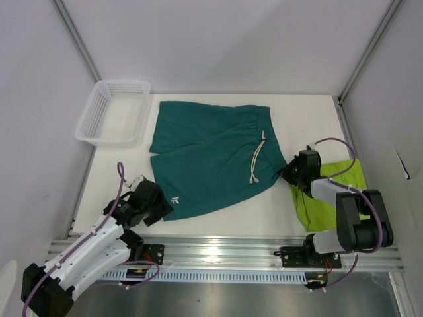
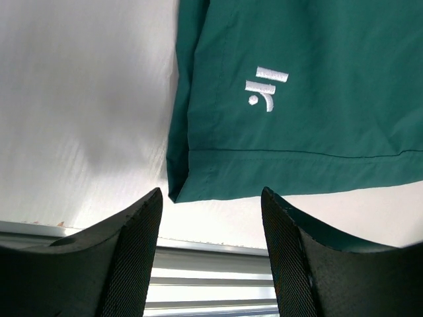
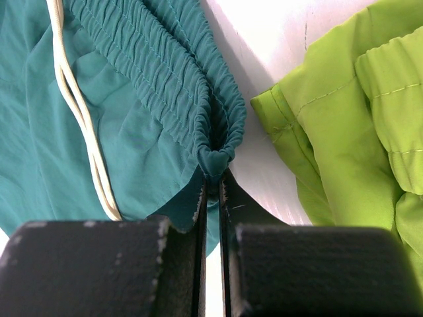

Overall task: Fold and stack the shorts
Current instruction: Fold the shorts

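My right gripper [image 3: 211, 186] pinches the teal shorts [image 1: 211, 158] at their waistband corner, my left gripper [image 2: 210, 198] stands wide over the lower-left hem, evidently for folding.

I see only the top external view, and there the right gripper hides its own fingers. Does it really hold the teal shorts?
Observer: Yes. In the right wrist view the right gripper is shut on the teal shorts, at the corner of the elastic waistband.
Operator: Does it pinch the green shorts also?
Observer: No. The green shorts lie beside that corner, with a strip of bare table between the two fabrics.
Operator: And the left gripper?
Observer: The left gripper is open and holds nothing. The hem corner near the white logo lies just ahead of it.
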Available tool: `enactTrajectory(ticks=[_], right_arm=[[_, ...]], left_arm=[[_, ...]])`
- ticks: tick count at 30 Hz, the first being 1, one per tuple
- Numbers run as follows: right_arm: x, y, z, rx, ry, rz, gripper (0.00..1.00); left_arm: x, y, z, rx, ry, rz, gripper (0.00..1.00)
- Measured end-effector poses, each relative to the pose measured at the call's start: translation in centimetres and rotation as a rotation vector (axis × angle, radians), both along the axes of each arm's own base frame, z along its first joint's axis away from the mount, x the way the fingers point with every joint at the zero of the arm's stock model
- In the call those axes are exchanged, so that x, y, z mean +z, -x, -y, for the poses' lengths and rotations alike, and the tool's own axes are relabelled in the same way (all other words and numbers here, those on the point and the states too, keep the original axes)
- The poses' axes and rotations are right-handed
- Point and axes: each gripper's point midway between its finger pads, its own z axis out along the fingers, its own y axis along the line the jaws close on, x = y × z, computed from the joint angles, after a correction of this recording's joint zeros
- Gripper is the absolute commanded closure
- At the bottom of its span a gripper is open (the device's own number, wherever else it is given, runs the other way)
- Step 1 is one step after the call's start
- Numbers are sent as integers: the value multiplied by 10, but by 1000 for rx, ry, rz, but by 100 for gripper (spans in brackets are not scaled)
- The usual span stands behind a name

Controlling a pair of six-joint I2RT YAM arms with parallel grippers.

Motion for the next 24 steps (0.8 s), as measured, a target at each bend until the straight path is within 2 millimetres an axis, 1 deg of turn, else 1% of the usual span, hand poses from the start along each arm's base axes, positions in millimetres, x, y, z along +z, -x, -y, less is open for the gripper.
enactTrajectory(ticks=[3,7,9,12,15,17,18,19,20,21,22,23,24], right_arm=[[0,0,0,0,0,0,100],[0,0,0,0,0,0,100],[0,0,0,0,0,0,100],[0,0,0,0,0,0,100],[0,0,0,0,0,0,100],[0,0,0,0,0,0,100],[0,0,0,0,0,0,100],[0,0,0,0,0,0,100],[0,0,0,0,0,0,100],[0,0,0,0,0,0,100],[0,0,0,0,0,0,100],[0,0,0,0,0,1,100],[1,0,0,0,0,2,100]], left_arm=[[-7,1,6,-3,24,-20,36],[-19,7,7,6,40,-50,36],[-22,7,9,16,50,-53,36],[-23,2,12,34,75,-37,37],[-25,-3,14,59,81,-37,41],[-25,-7,17,70,89,-32,48],[-26,-9,18,77,94,-34,53],[-27,-11,20,85,99,-35,66],[-28,-14,22,91,105,-33,73],[-31,-15,23,95,108,-34,83],[-31,-17,24,102,116,-31,97],[-32,-19,25,107,117,-26,100],[-32,-20,25,113,121,-24,100]])
